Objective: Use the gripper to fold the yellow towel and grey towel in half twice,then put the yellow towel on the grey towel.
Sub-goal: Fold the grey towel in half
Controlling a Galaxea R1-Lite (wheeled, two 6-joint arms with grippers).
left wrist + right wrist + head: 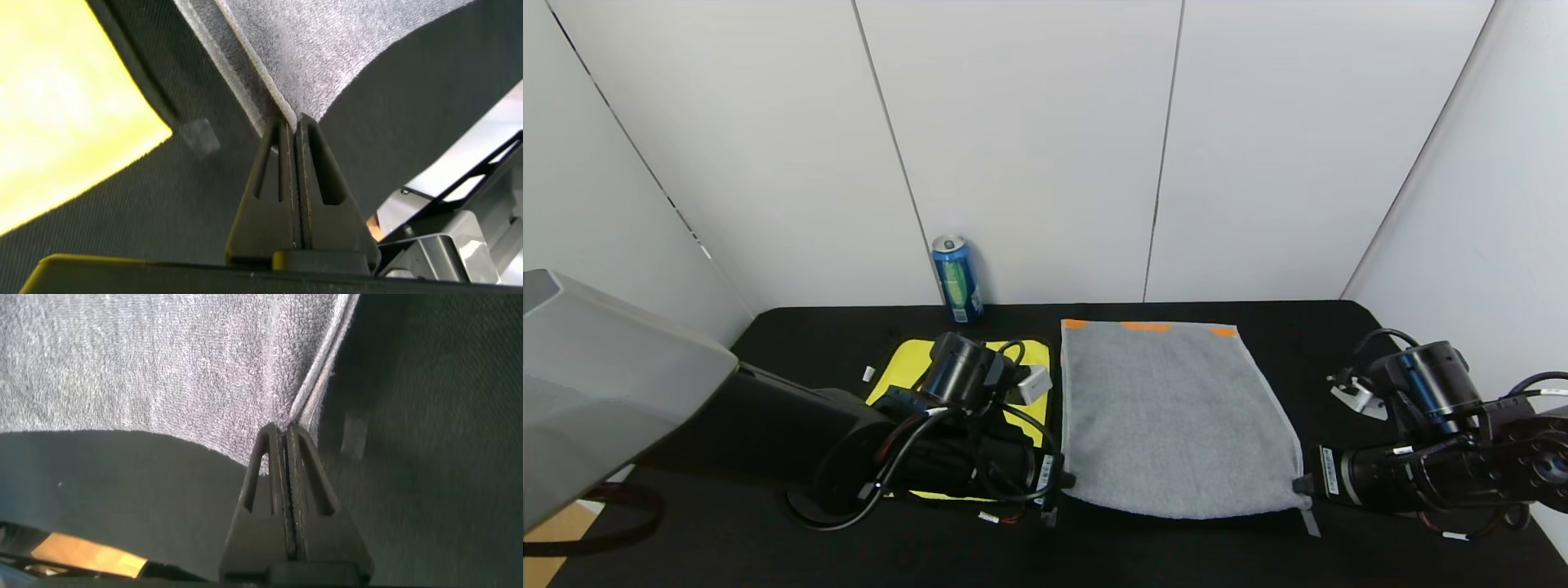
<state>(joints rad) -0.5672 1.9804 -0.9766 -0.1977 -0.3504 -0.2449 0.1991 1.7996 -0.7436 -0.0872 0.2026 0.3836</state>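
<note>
The grey towel (pixel 1172 412) lies spread on the black table, its orange patches along the far edge. My left gripper (pixel 1063 482) is shut on its near left corner (pixel 282 110), and my right gripper (pixel 1298 483) is shut on its near right corner (pixel 298 416). The near edge is lifted a little off the table. The yellow towel (pixel 907 367) lies flat to the left of the grey towel, mostly hidden under my left arm; its edge shows in the left wrist view (pixel 65 139).
A blue drink can (pixel 956 278) stands at the back of the table (pixel 800 327), just beyond the yellow towel. A small white tag (pixel 868 374) lies left of the yellow towel. White wall panels close the back and sides.
</note>
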